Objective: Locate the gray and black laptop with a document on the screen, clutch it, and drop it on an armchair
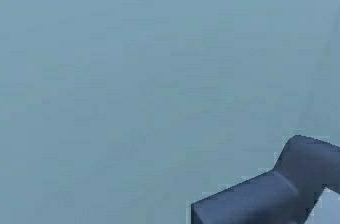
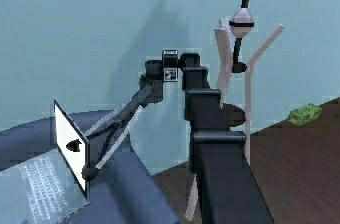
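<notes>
Arm bar [image 2: 223,170] sits closest to the lens, reaching out twd the teal wall [image 2: 58,50]. Your gripper [image 2: 90,160] angles down-left, fingers ending at the laptop [image 2: 68,145], by its white screen edge. Laptop stands lid-up, keyboard twd the view's left, over the dark blue armchair [image 2: 8,150], so the task's thing looks to be at the drop spot, prob why the arm hangs there. Can't tell what the jaws are doing, nor whether they hold anything, w/ laptop & cushion right behind them. Letting go seems the step left. White-legged stand [image 2: 243,60] & small green thing [image 2: 303,115] lie near the arm's right; mind them backing out.
</notes>
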{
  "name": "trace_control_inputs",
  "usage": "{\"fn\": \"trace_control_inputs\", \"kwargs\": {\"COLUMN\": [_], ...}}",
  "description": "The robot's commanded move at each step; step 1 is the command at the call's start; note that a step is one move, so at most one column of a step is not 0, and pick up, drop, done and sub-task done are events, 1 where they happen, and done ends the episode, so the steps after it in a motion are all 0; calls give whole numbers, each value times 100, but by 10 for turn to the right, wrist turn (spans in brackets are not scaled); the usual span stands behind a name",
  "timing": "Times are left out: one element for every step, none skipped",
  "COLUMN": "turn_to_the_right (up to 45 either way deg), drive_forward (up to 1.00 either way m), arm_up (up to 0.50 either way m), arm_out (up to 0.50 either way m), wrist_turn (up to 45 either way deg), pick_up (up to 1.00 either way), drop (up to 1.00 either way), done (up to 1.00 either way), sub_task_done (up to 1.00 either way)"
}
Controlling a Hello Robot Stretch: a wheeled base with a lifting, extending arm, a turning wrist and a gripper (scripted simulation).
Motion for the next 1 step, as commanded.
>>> {"fn": "trace_control_inputs", "kwargs": {"turn_to_the_right": [0], "drive_forward": [0], "arm_up": [0], "arm_out": [0], "wrist_turn": [390], "pick_up": [0], "drop": [0], "done": [0], "sub_task_done": [0]}}
